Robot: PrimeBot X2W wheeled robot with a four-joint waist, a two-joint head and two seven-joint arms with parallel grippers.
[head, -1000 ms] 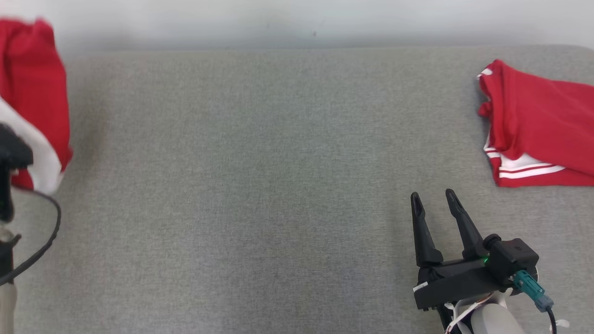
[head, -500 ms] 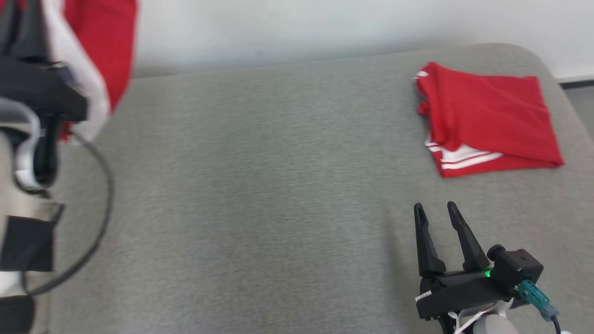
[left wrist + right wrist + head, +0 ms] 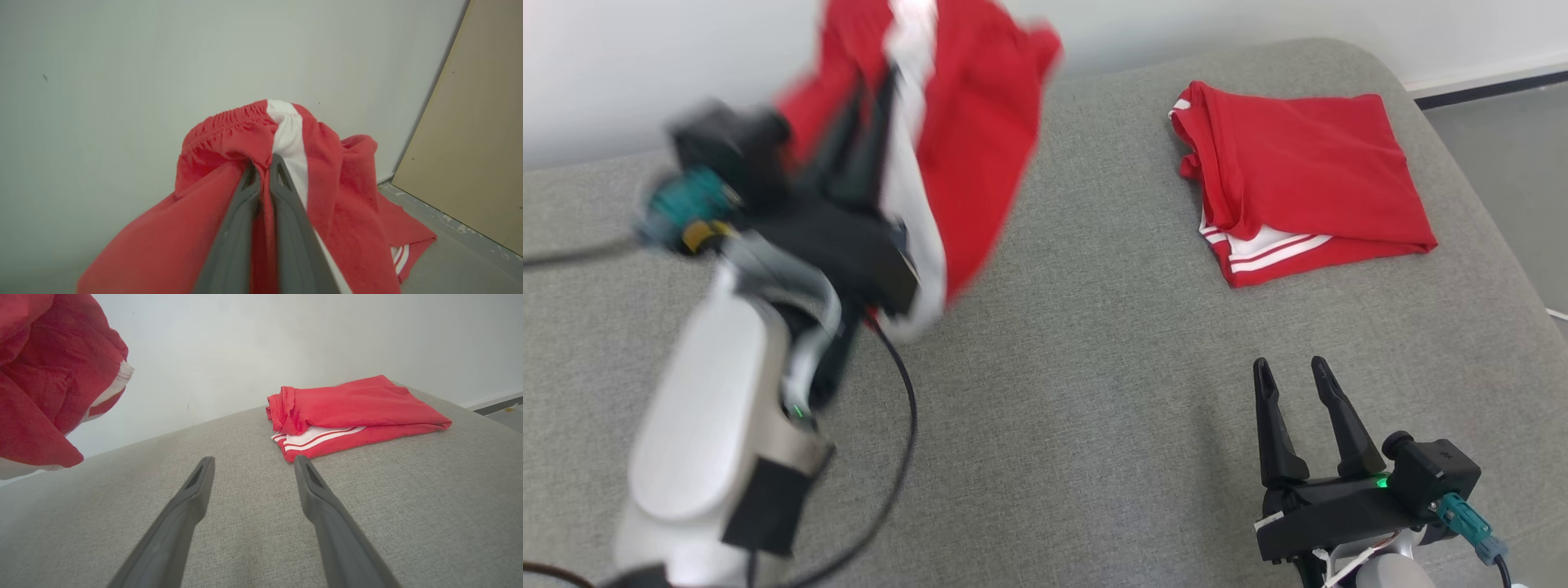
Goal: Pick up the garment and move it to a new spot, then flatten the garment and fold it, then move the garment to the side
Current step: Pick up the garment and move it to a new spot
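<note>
Grey padded surface [image 3: 1094,367], white wall [image 3: 621,65] behind. L gripper [image 3: 263,163] pinched tight on the waistband [image 3: 229,122] of the red garment [image 3: 980,139], which is up in the air over the back-left, drooping from the pinch. R gripper [image 3: 1289,367] spread wide, empty, front-right, well apart. Bare middle btwn them looks like the drop spot imo.

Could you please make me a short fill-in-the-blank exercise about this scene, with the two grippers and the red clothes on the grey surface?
1. The left gripper is shut on red shorts that have a ____ side stripe.
2. The right gripper holds nothing, and its fingers stand ____.
3. A second red garment lies ____ on the grey fabric surface.
Missing words: white; open; folded.
</note>
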